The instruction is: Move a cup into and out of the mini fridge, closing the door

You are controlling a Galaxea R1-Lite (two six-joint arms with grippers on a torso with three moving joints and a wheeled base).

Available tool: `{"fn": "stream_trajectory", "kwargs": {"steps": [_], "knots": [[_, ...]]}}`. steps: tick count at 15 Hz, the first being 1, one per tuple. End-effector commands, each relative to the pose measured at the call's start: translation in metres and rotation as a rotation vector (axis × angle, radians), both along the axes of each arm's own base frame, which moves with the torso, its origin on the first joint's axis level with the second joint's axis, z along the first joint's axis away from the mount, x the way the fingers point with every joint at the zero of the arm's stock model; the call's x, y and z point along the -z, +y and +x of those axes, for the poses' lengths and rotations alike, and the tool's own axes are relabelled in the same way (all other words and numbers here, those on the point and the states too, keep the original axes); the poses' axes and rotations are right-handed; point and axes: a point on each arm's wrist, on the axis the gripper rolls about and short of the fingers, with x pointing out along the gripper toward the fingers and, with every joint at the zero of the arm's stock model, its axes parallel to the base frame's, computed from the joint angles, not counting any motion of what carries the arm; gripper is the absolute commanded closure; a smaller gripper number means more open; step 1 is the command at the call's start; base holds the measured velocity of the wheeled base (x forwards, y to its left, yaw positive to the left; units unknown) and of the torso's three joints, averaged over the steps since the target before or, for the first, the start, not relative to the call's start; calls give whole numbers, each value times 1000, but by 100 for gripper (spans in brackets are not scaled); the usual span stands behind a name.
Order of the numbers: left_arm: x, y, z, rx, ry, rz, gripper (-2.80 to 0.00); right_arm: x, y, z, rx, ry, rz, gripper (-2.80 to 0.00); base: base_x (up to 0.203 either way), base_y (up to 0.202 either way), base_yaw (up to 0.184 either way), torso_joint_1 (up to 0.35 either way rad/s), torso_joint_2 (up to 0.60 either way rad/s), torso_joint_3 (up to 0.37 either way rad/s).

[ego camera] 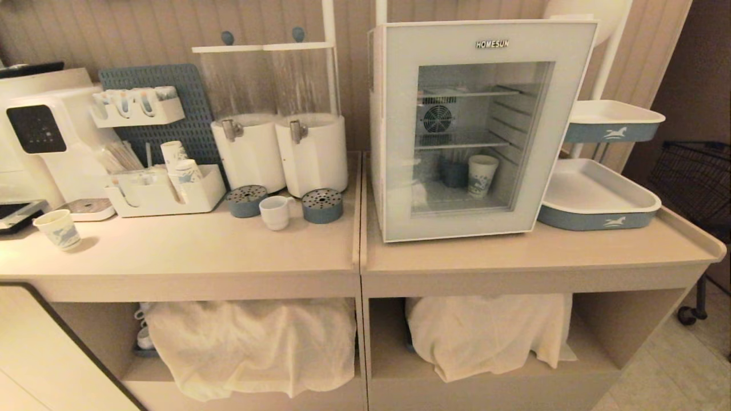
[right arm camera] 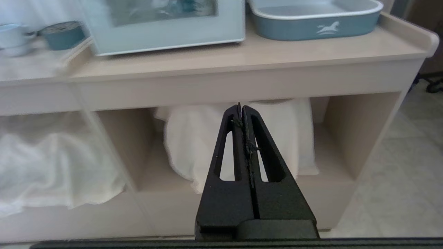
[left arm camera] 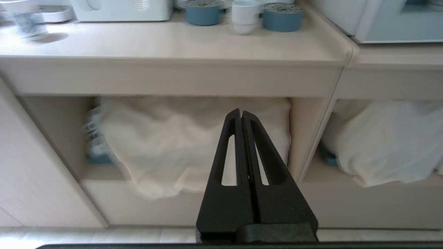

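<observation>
cup (ego camera: pixel 275 212) sits on the surface between two blue drip trays (ego camera: pixel 322 205), fridge door (ego camera: pixel 485 131) shut; left gripper (left arm camera: pixel 241 114) and right gripper (right arm camera: pixel 241 108) pressed together, low; risk: knocking trays on approach

- A café-style drinks station along a panelled wall.
- On the worktop (ego camera: pixel 188 251): two drink dispensers (ego camera: pixel 280 151), a hot-water machine (ego camera: pixel 45 137) and stacked paper cups (ego camera: pixel 180 162).
- A glass-doored mini fridge (ego camera: pixel 480 131) beside tiered serving trays (ego camera: pixel 599 197).
</observation>
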Motion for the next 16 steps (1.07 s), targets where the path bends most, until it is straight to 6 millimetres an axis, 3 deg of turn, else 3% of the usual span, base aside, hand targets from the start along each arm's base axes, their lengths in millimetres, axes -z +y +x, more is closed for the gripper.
{"fn": "stream_trajectory", "kwargs": {"steps": [1,10,16], "knots": [[0,0,0,1,1,0,0,0,0,0,1,1,0,0,-193,192,15,-1,-2,6],[0,0,0,1,-1,0,0,0,0,0,1,3,2,0,-194,197,14,4,4,2],[0,0,0,1,1,0,0,0,0,0,1,3,2,0,-15,150,16,1,2,4]]}}
